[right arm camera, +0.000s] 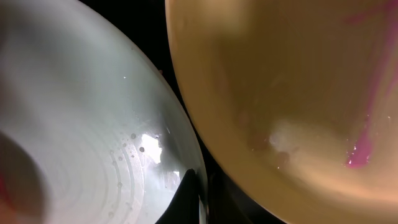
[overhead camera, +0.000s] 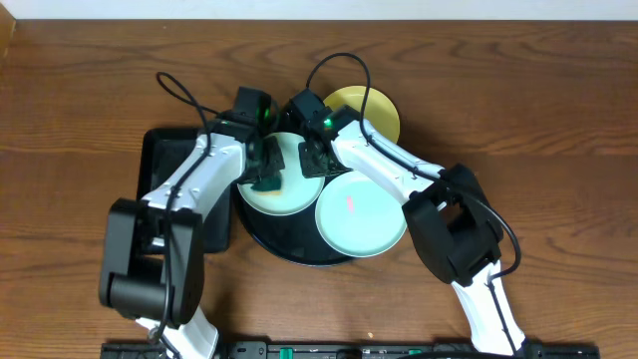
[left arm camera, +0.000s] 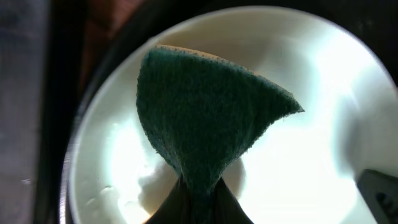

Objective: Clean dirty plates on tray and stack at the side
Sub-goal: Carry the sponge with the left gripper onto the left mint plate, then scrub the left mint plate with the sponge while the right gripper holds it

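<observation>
The round black tray (overhead camera: 289,242) holds a mint-green plate (overhead camera: 289,199) on its left and a second mint-green plate (overhead camera: 361,214) with a pink smear on its right. A yellow plate (overhead camera: 374,108) lies at the tray's far edge; the right wrist view shows the second mint-green plate (right arm camera: 280,81) with a pink streak. My left gripper (overhead camera: 265,165) is shut on a dark green sponge (left arm camera: 205,112) pressed on the left plate (left arm camera: 311,155). My right gripper (overhead camera: 314,160) pinches that plate's rim (right arm camera: 93,124) at its right side.
A rectangular black tray (overhead camera: 164,170) lies left of the round tray, under my left arm. The wooden table (overhead camera: 538,120) surrounds it. Both arms cross over the tray's back half.
</observation>
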Controlling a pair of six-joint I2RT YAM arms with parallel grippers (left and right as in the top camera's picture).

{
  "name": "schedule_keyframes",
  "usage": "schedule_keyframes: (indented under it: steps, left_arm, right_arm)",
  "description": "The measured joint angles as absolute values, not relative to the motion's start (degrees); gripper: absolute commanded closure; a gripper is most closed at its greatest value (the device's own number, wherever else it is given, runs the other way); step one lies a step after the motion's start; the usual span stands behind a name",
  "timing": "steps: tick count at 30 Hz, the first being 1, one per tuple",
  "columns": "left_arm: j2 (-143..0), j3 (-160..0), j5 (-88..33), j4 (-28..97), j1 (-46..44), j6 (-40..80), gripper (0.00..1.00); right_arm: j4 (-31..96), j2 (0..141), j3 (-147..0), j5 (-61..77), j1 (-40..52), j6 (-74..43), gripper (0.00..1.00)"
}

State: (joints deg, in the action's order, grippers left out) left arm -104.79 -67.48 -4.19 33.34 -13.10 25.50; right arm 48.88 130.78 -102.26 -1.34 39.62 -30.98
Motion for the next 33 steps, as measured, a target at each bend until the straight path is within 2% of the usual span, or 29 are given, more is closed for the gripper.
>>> schedule_keyframes:
  steps: [14,33]
  left_arm:
    - [-107.35,-67.99,-4.21,33.15,-13.52,24.4,0.93]
    - [-102.59,-69.28,-3.46,31.18,-13.52,20.73,0.92]
  right_arm:
    - [48.95,130.78,-102.26,-1.39,39.62,-30.98,0.97]
    - [48.97,130.78,-102.26,-1.45,39.62,-30.98,0.97]
